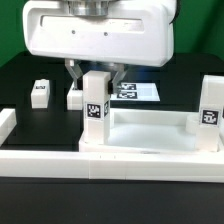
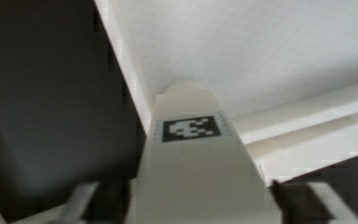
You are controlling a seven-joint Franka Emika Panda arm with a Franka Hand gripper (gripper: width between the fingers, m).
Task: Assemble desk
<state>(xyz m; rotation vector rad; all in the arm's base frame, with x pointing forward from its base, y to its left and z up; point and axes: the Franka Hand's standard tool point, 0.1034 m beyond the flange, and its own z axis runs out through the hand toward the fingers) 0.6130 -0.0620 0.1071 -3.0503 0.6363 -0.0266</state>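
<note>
Starting at the exterior view's left edge of the table (image 1: pixel 22 72), a low white border rail (image 1: pixel 7 125) runs along the side. Next come two loose legs, neither fitted yet. The first loose leg (image 1: pixel 40 92) sits well apart from the tabletop, and the second loose leg (image 1: pixel 75 97) sits just beside the gripper.

The gripper (image 1: pixel 95 76) hangs over the upright leg (image 1: pixel 95 108), which stands at the tabletop's corner on that left side. In the wrist view its fingers (image 2: pixel 82 203) flank the post with a dark sliver on either side. I read the gripper as spread around the leg rather than clamping it. I cannot tell whether this leg is fully seated.

Toward the far edge lies the marker board (image 1: pixel 137 92). The tabletop (image 1: pixel 150 130) lies rim up near the table's front edge. At its corner on the exterior view's right, the right-hand leg (image 1: pixel 208 112) stands upright and looks fitted.

I judge the job to be about half done, with two posts up and two to go. All parts are plain white plastic. The legs are short square posts, and each carries a small black-and-white tag (image 2: pixel 194 127).
</note>
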